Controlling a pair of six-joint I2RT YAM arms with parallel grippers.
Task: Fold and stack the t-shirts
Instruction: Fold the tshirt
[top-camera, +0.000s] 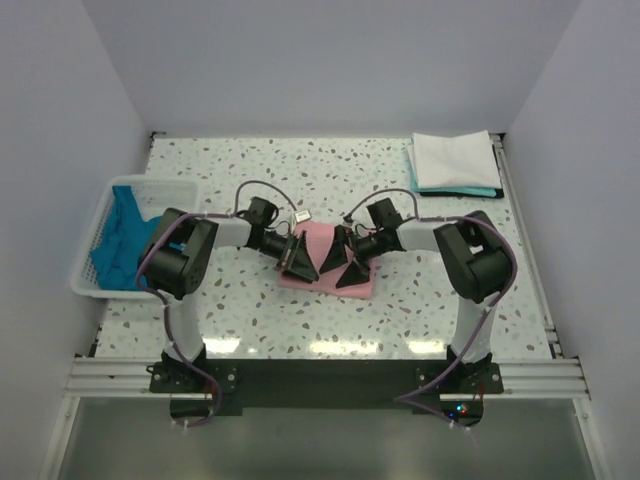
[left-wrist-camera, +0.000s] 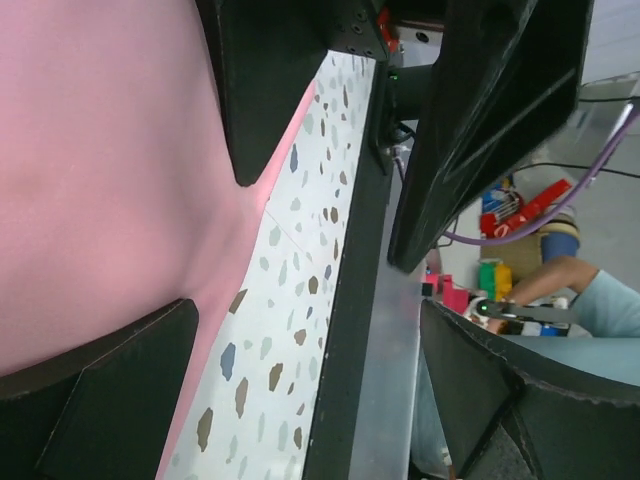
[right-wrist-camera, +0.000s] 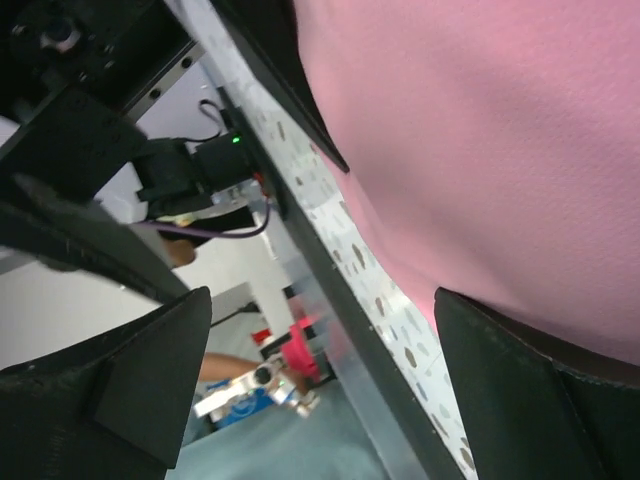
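Pink t-shirt (top-camera: 325, 247) (long axis hidden); left end effector (top-camera: 299, 262), right end effector (top-camera: 351, 270) spread over it.

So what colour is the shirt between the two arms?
The shirt is light pink, clearest in the left wrist view.

Overhead view down on the whole table (top-camera: 260, 312); both wrist views close above the shared pink t-shirt (top-camera: 322, 240).

— Where can I pass?
— The far middle of the table (top-camera: 300, 170) is open to me, between the basket (top-camera: 150, 184) on the left and the stack (top-camera: 455, 160) far right.
— And centre?
— Crowded. My left gripper (top-camera: 298, 262) and right gripper (top-camera: 352, 268) sit close together over the pink shirt (top-camera: 322, 250), jaws wide.
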